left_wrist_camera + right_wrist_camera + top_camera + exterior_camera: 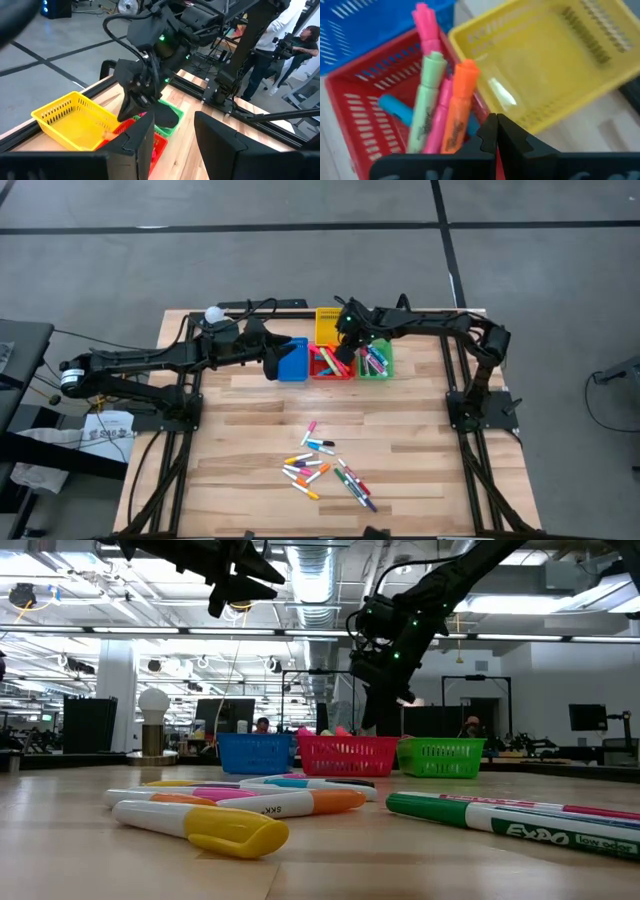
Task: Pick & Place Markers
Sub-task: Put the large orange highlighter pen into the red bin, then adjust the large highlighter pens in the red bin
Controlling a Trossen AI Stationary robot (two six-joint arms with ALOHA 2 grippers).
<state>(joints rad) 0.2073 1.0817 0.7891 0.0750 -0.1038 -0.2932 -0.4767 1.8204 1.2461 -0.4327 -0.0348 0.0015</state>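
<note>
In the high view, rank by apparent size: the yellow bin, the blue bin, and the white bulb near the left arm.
1. Yellow bin and blue bin: they look alike, both partly hidden by the arms, so I won't rank them.
2. White bulb, clearly smallest.

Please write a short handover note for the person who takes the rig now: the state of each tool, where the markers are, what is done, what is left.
Left tool: open, empty, above the blue bin.
Right tool: shut, holding nothing, over the red bin beside the yellow bin.
Done: several markers stand in the red bin, some lie in the green bin.
Left: a pile of loose markers on the table's front part must still be binned.
</note>
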